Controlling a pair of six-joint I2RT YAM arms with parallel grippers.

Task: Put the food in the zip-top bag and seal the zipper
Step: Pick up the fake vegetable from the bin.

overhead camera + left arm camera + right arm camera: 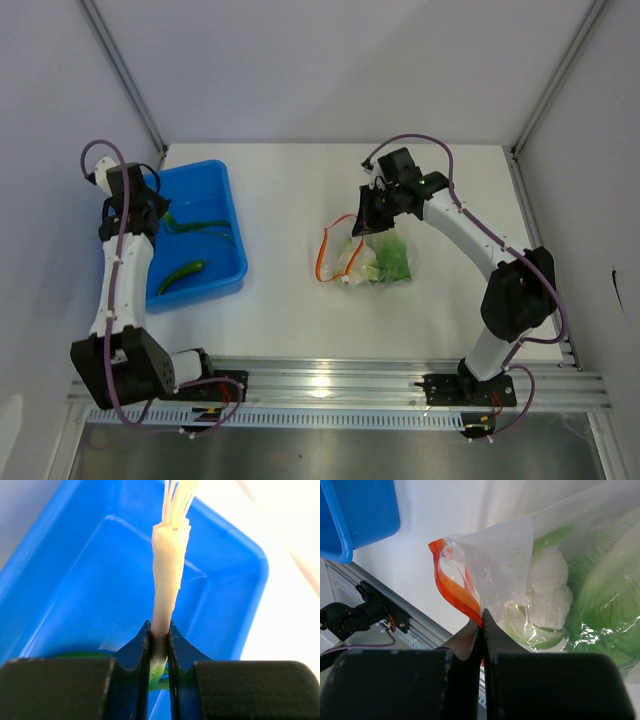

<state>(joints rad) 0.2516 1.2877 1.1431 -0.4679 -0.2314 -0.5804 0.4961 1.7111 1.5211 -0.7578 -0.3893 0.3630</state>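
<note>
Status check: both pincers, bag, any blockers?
Left pincer shut on pale stalk over blue bin. Right pincer shut on zipper of bag, leafy pieces inside. Green pepper in bin; no blockers seen.

Left wrist view: the pale white-and-green toy stalk [169,570] is running off the top edge, and its lower end is disappearing between the fingers of the left gripper [159,630]. A green shape [75,655] behind them is reading too blurred to identify.

Right wrist view: the orange-red zipper strip [452,587] is vanishing into the closed right gripper [481,617]. The clear crinkly zip-top bag [495,560] is being cropped at the right edge.

Top view: over the blue plastic bin [212,190] at the table's left edge, the wrist is hiding the left fingertips.
</note>
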